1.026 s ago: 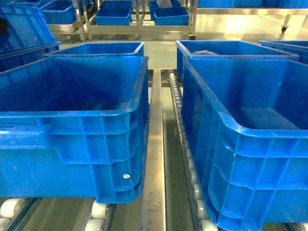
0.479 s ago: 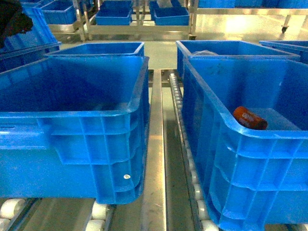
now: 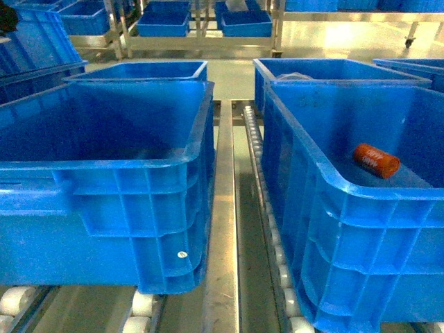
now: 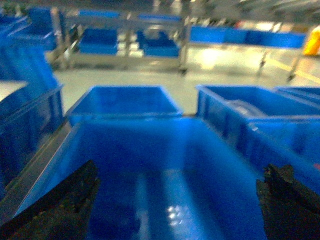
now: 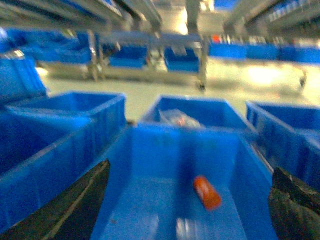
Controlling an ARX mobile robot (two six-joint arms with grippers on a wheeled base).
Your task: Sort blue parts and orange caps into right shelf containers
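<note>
Cap [image 3: 376, 160] lies on its side in the right bin [image 3: 361, 191], free of both grippers. Right gripper [image 5: 190, 210] hangs above that bin, fingers [image 5: 65, 205] spread wide. Left gripper [image 4: 175, 210] hangs over the left bin [image 3: 132, 170], fingers [image 4: 60, 207] also apart, holding nothing.

My head view is sharp and evenly lit, with a strong blue cast. Overhead light glares white off the polished floor [image 3: 347, 31] at the back, and the near bin [image 3: 104, 132] is dim and shadowed inside. Both wrist views are soft and smeared. The orange cap [image 5: 206, 192] shows as a blurred streak, and the dark claw fingers [image 4: 55, 210] at the edges are out of focus.
</note>
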